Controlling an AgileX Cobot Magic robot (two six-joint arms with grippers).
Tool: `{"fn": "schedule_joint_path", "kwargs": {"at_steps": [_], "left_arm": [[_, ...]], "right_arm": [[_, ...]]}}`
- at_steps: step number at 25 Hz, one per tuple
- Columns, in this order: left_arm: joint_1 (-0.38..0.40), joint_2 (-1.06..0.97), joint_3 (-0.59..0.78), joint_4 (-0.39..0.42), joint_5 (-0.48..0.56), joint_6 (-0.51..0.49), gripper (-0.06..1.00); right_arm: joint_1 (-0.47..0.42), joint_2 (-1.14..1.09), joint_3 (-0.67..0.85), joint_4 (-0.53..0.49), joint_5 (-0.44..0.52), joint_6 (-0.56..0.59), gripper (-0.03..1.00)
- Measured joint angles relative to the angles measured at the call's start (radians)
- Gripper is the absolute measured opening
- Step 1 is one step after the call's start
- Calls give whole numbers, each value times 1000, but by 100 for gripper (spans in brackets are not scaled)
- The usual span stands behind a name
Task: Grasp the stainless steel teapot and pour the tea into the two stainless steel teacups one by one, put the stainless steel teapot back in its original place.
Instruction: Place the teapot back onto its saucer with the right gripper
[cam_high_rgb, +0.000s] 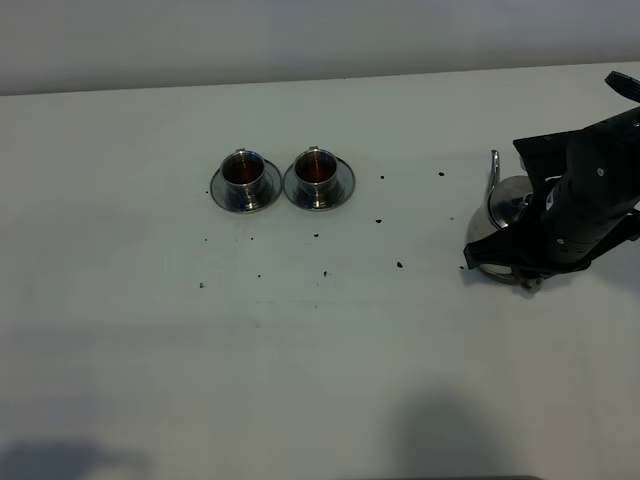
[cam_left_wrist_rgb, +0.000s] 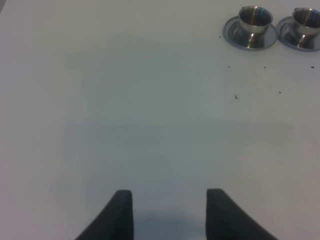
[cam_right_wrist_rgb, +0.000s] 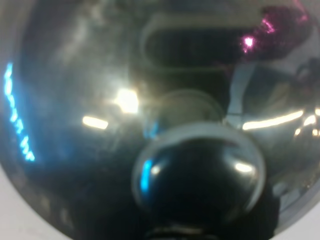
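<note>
The stainless steel teapot (cam_high_rgb: 503, 207) stands upright at the right of the table, its thin spout (cam_high_rgb: 493, 166) pointing up and left. My right gripper (cam_high_rgb: 555, 235) is down over it, and the black arm hides the handle and fingers. The right wrist view is filled by the teapot's shiny lid (cam_right_wrist_rgb: 100, 100) and knob (cam_right_wrist_rgb: 197, 172); no fingers show there. The two steel teacups (cam_high_rgb: 242, 172) (cam_high_rgb: 316, 168) stand side by side on their saucers and hold brown liquid. They also show in the left wrist view (cam_left_wrist_rgb: 255, 17) (cam_left_wrist_rgb: 306, 19). My left gripper (cam_left_wrist_rgb: 170, 192) is open and empty over bare table.
Small dark specks (cam_high_rgb: 399, 264) lie scattered on the white table between the cups and the teapot. A steel rim (cam_high_rgb: 520, 283) shows under the teapot's base; whether it is the wide saucer I cannot tell. The table's far edge (cam_high_rgb: 300, 82) runs behind the cups.
</note>
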Motion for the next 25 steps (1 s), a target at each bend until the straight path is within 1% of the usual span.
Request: {"fn": "schedule_joint_path", "kwargs": {"at_steps": [8, 13, 25], "left_arm": [[0, 0, 0, 0, 0, 1, 38], [0, 0, 0, 0, 0, 1, 38], [0, 0, 0, 0, 0, 1, 38]], "right_arm": [[-3, 0, 0, -27, 1, 25, 18], [-19, 0, 0, -29, 5, 27, 18], [-22, 31, 2, -29, -16, 30, 18]]}}
